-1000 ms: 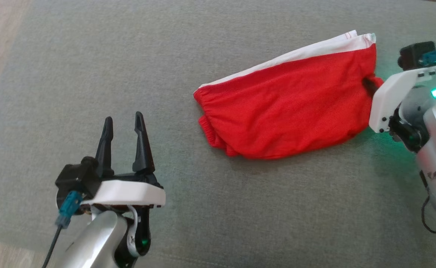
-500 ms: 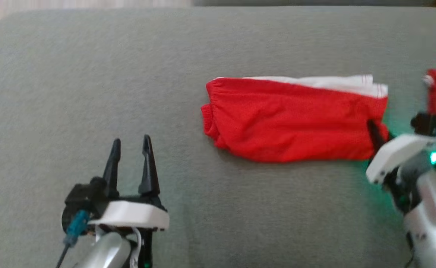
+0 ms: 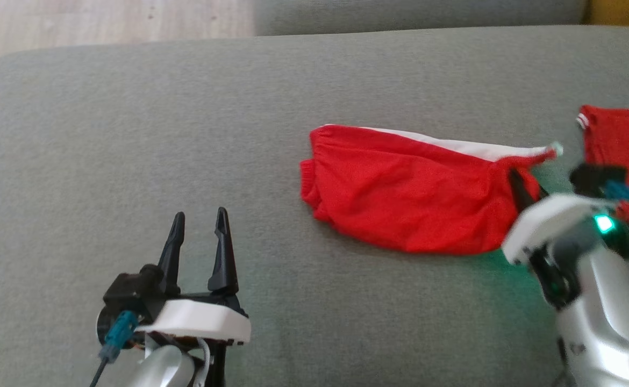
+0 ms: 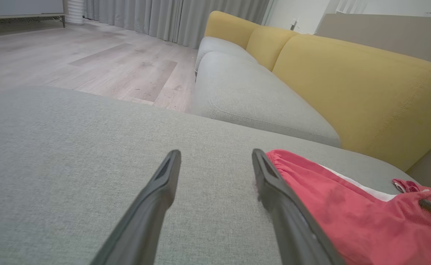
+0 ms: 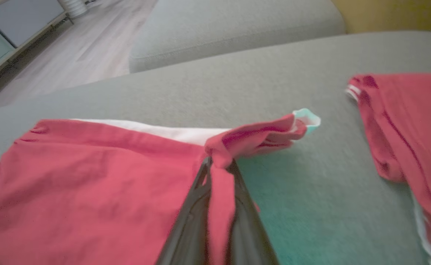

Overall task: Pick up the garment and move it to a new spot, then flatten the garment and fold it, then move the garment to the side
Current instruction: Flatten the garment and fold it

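Head view: two tools [image 3: 200, 214] [image 3: 514, 175], two red garments [image 3: 406, 199] [image 3: 621, 140].

We are holding our left gripper [image 3: 200, 214] low on our left side, its two dark fingers pointing forward and standing wide apart, gripping nothing. Our right arm [image 3: 594, 312] is reaching in from the right, and our right gripper [image 3: 516, 180] is pinching its fingers tight on the garment [image 3: 400, 199] edge.
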